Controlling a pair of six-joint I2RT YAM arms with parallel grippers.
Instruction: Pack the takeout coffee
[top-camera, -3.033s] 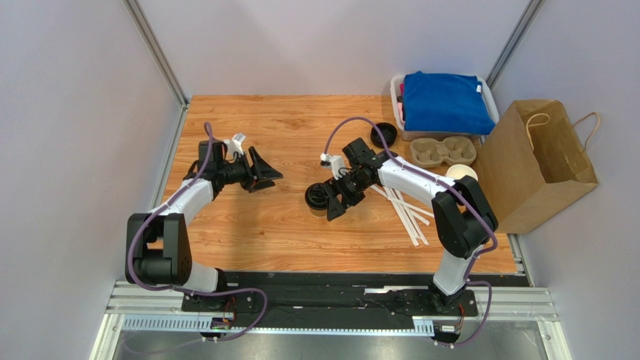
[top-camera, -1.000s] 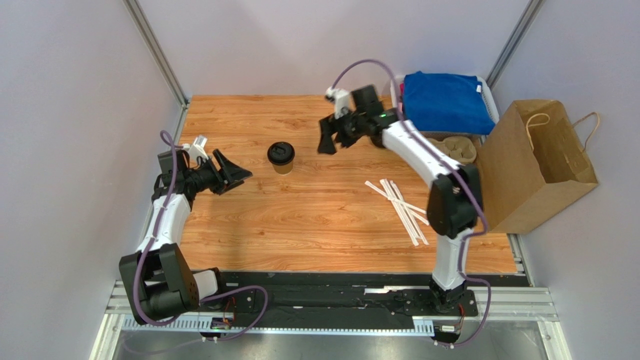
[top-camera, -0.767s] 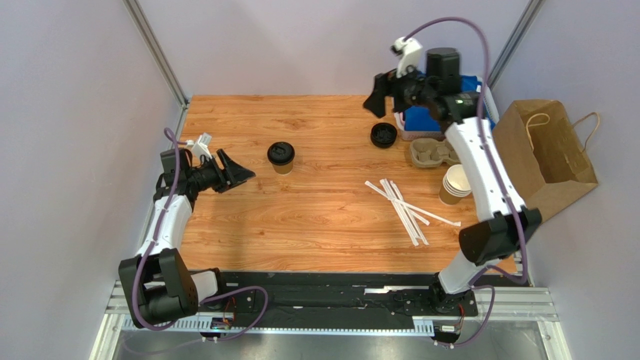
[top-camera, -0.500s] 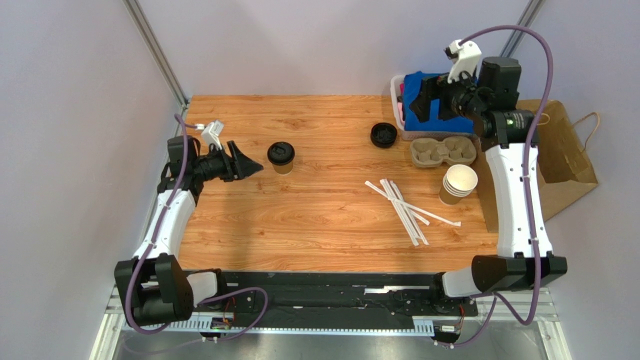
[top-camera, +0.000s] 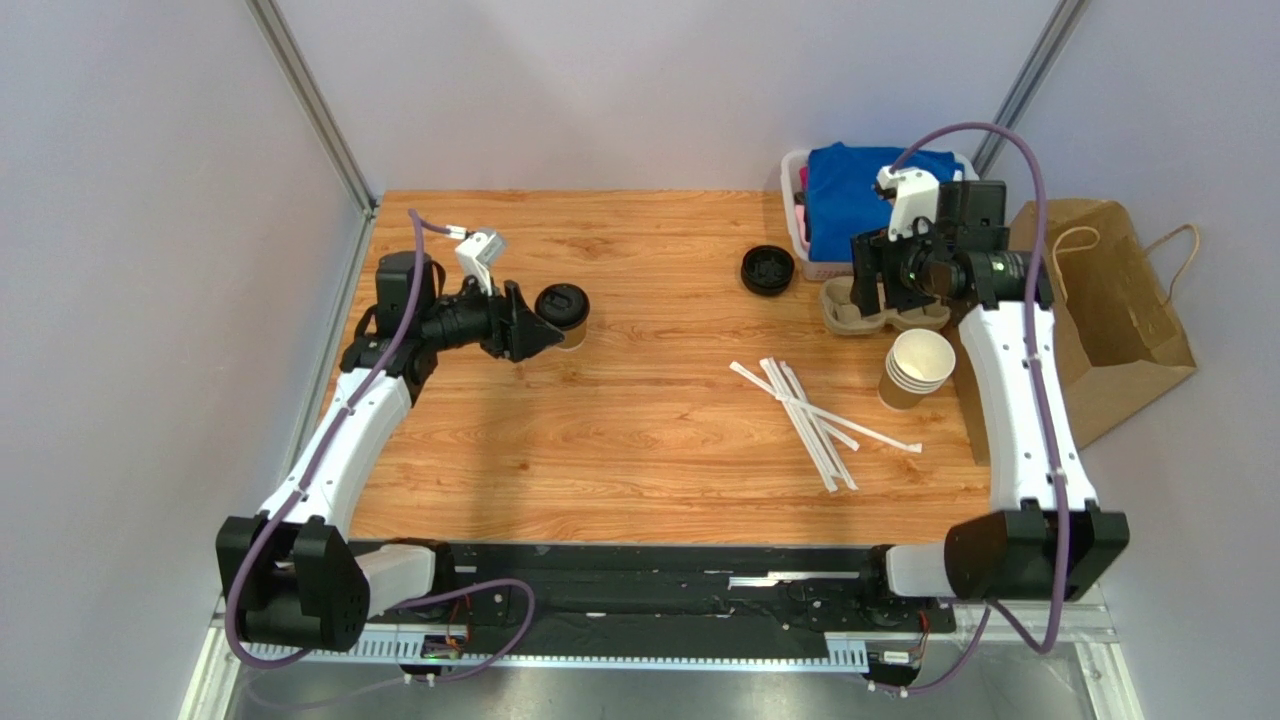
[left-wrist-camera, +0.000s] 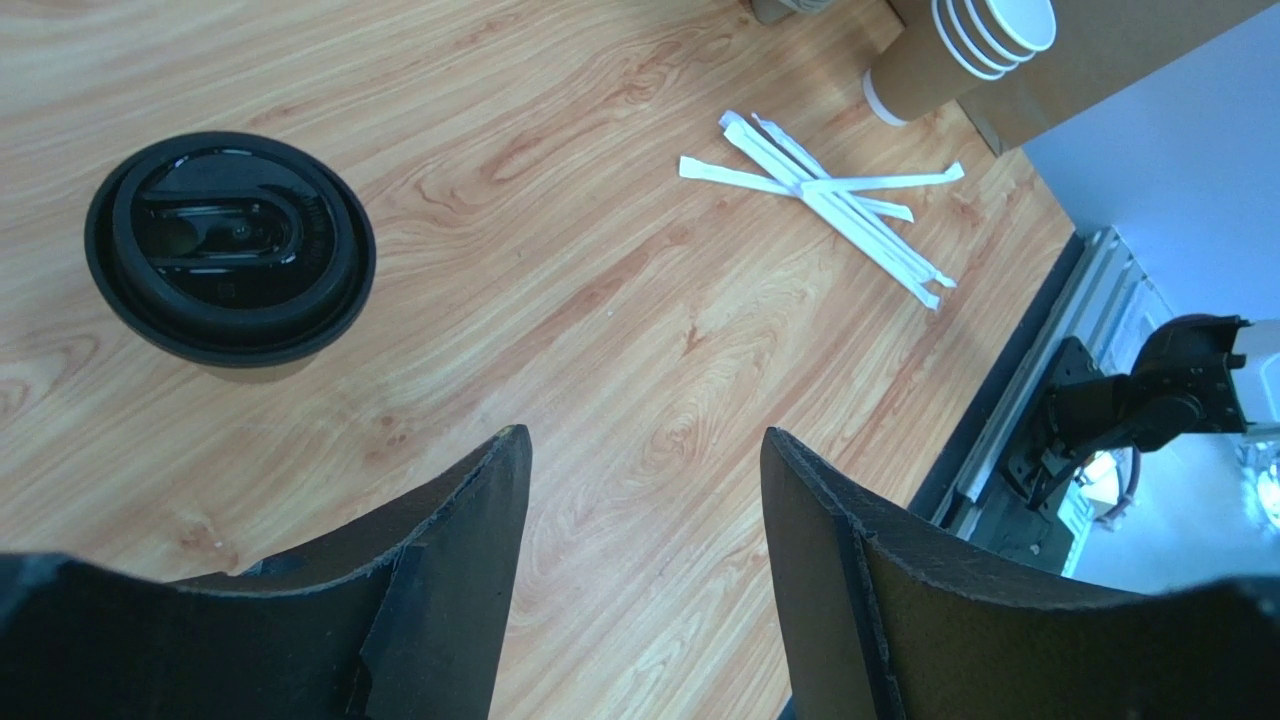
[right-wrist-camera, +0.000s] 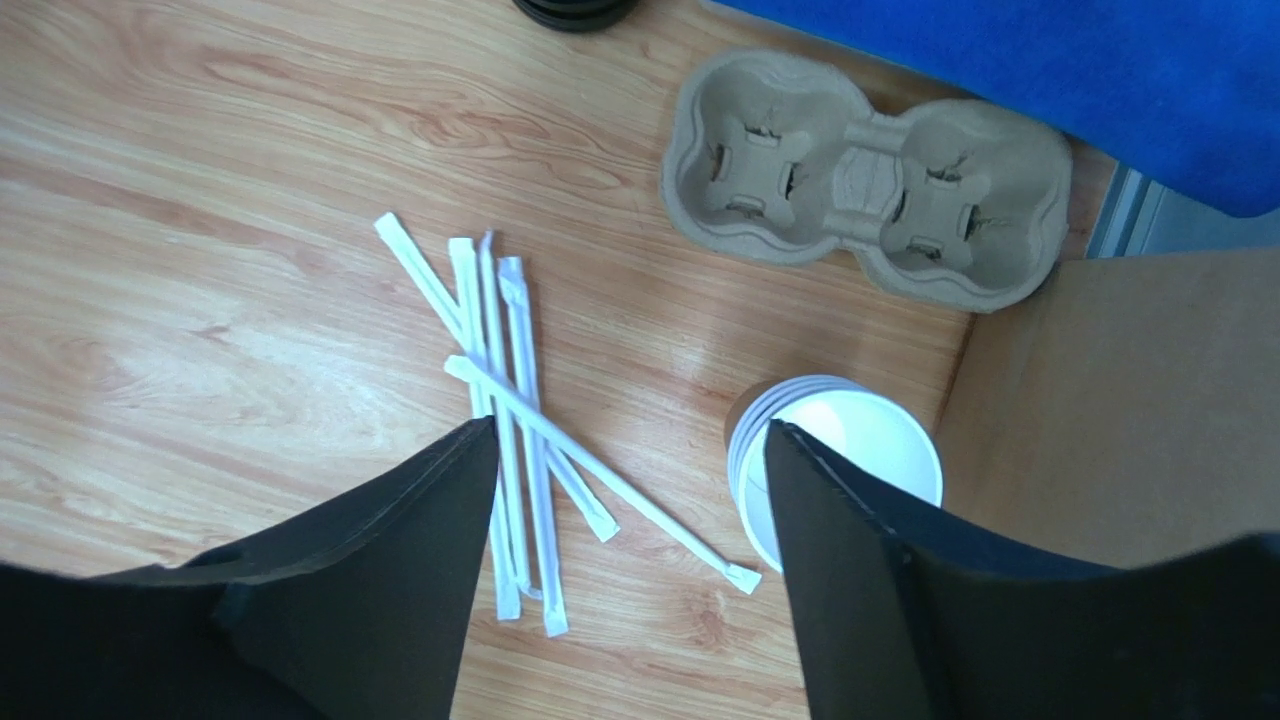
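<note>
The takeout coffee (top-camera: 562, 311), a small paper cup with a round black lid, stands upright on the wooden table, left of centre. In the left wrist view it (left-wrist-camera: 229, 248) shows at the upper left. My left gripper (top-camera: 526, 326) is open and empty, just left of the cup; in its own view the cup lies left of and beyond the left gripper (left-wrist-camera: 646, 443). My right gripper (top-camera: 884, 288) is open and empty, raised above the cardboard cup carrier (top-camera: 887, 303) at the back right. The right gripper (right-wrist-camera: 631, 435) looks down on the straws and stacked cups.
A brown paper bag (top-camera: 1074, 323) lies at the right edge. A stack of unlidded cups (top-camera: 917, 368) stands beside it. Several wrapped straws (top-camera: 812, 420) lie right of centre. A loose black lid (top-camera: 768, 270) and a bin (top-camera: 792, 180) holding blue cloth are at the back.
My right gripper let go of the lidded cup, swung up to the back right, then came down over the cup carrier. My left gripper moved right, up to the cup.
</note>
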